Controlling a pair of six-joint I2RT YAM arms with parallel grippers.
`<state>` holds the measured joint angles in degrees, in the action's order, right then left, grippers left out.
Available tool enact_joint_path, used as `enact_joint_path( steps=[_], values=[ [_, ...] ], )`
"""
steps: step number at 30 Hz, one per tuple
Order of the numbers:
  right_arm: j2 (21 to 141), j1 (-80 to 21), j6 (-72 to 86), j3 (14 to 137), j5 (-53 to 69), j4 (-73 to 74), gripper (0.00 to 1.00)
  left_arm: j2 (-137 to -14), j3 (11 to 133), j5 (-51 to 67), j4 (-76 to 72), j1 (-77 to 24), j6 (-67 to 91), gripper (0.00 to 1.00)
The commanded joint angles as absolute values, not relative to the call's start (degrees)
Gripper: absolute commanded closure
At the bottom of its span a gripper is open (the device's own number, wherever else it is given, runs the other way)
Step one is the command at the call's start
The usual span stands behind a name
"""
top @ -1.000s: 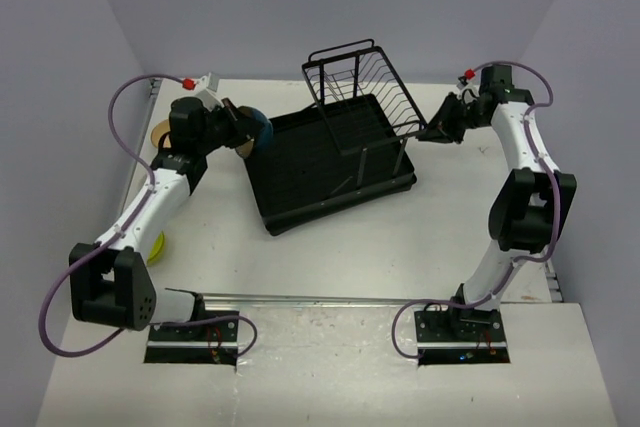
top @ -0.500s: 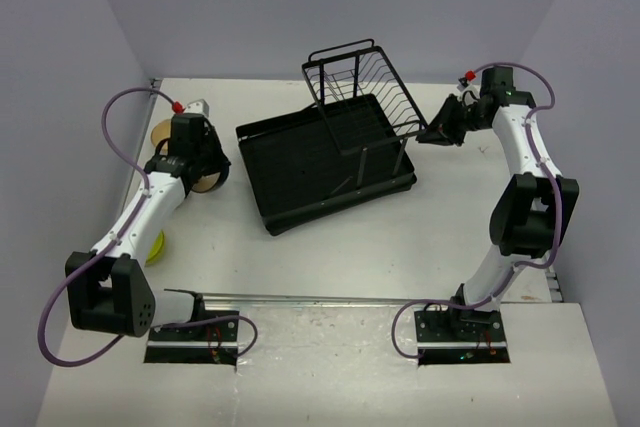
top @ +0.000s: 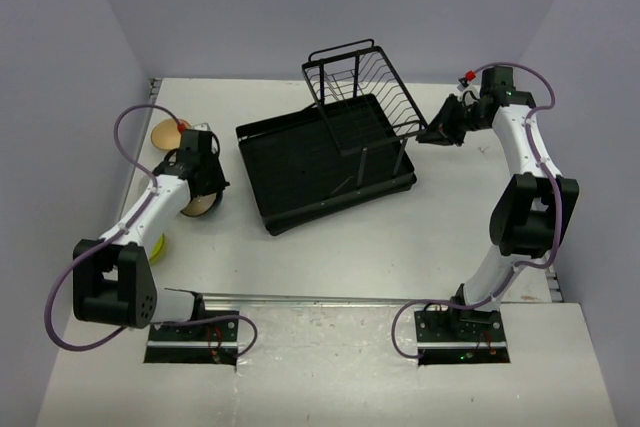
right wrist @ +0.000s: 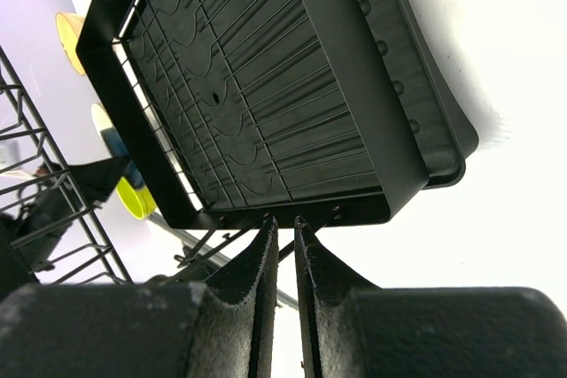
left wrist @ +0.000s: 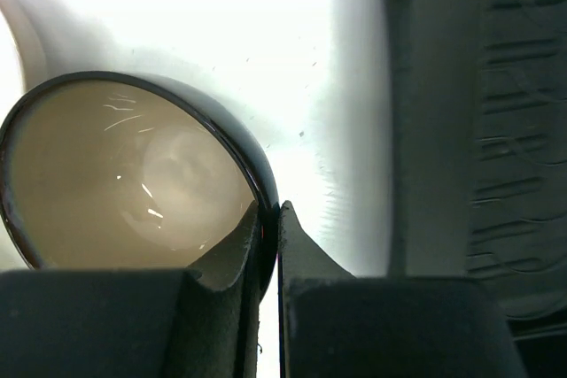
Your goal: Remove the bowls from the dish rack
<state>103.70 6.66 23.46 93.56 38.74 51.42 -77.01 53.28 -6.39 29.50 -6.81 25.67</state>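
My left gripper (top: 205, 190) (left wrist: 270, 216) is shut on the rim of a bowl (top: 199, 206) (left wrist: 124, 174) with a dark blue outside and a tan inside. That bowl is low at the table, left of the dish rack (top: 325, 155); whether it touches the table I cannot tell. A cream bowl (top: 166, 133) sits at the far left, and a lime bowl (top: 156, 247) shows partly behind the left arm. I see no bowl inside the black ribbed dish rack (right wrist: 266, 86). My right gripper (top: 437, 131) (right wrist: 283, 223) is shut beside the rack's wire frame at its right end.
The rack's wire basket (top: 352, 82) stands up at the far end. Grey walls close in the table on the left, back and right. A metal rail (top: 330, 299) runs along the near edge between the arm bases.
My left arm swung left and nearer, away from the rack's left edge, and carried the blue bowl down toward the table. The right arm and the rack have not moved.
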Motion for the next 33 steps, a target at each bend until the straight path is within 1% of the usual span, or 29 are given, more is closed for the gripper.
enact_joint_path(
  steps=[1,12,18,19,20,22,23,25,27,30,31,32,33],
  values=[
    [101.9,6.5,23.5,94.3,38.9,51.1,0.87,-77.3,52.6,-9.8,28.6,-6.5,23.7,1.00],
    [101.5,6.5,23.6,93.3,39.5,50.5,0.86,-79.1,48.6,-14.8,30.1,-6.5,21.8,1.00],
    [100.7,6.5,23.5,92.3,38.8,50.4,0.86,-80.4,46.9,-14.0,29.7,-6.5,22.0,1.00],
    [100.5,6.5,23.5,92.3,38.8,50.4,0.86,-80.4,46.6,-13.0,29.5,-6.5,22.1,0.94],
    [100.5,6.5,23.5,92.2,38.6,50.4,0.86,-80.2,46.5,-12.3,29.4,-6.5,22.2,0.91],
    [100.1,6.5,23.4,92.0,38.1,50.4,0.86,-79.7,46.3,-10.3,28.5,-6.6,22.3,0.82],
    [100.1,6.5,23.5,91.9,38.1,50.4,0.85,-79.0,46.3,-9.7,27.9,-6.6,22.4,0.72],
    [99.9,6.6,23.4,91.8,37.6,50.4,0.85,-78.7,46.5,-7.0,27.3,-6.6,22.5,0.66],
    [99.8,6.5,23.4,91.7,37.3,50.4,0.85,-78.3,46.8,-3.2,26.2,-7.0,22.2,0.66],
    [99.2,6.5,23.3,91.3,36.7,50.3,0.84,-77.0,47.6,-0.3,24.6,-8.3,22.2,0.62],
    [99.1,6.5,23.1,91.2,36.4,50.3,0.81,-76.5,48.0,1.1,24.3,-8.6,22.5,0.55],
    [98.8,6.5,23.0,90.8,36.0,50.3,0.80,-75.5,48.3,1.9,23.6,-8.9,22.8,0.51],
    [98.4,6.5,23.0,90.5,35.6,50.3,0.79,-74.9,49.0,5.6,22.7,-9.0,22.9,0.48]
  ],
)
